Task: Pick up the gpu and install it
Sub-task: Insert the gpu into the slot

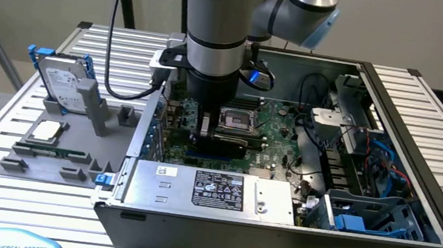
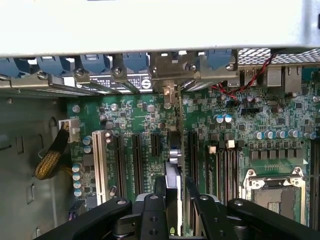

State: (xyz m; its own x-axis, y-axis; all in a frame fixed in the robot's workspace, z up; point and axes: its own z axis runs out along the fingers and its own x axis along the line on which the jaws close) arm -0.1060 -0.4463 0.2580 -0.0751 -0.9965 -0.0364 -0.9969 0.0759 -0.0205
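Inside the open grey sheet-metal computer case [image 1: 392, 125] on the ribbed aluminium desk [image 1: 442, 109], the gripper [image 1: 206, 136] hangs low over the glossy green motherboard [image 2: 130, 120]. Its black, bolt-studded fingers [image 2: 154, 210] are drawn almost together, clamped on the two flat sides of the gpu [image 2: 174, 165]. The gpu is a thin card seen edge-on, standing upright among the long black expansion slots, with its far end toward the case's rear wall. Whether its lower edge sits in a slot I cannot tell. Near the desk's edge at the exterior view's left, a matte grey plastic holder [image 1: 63, 166] carries a silver hard drive [image 1: 64, 87] in a blue frame.
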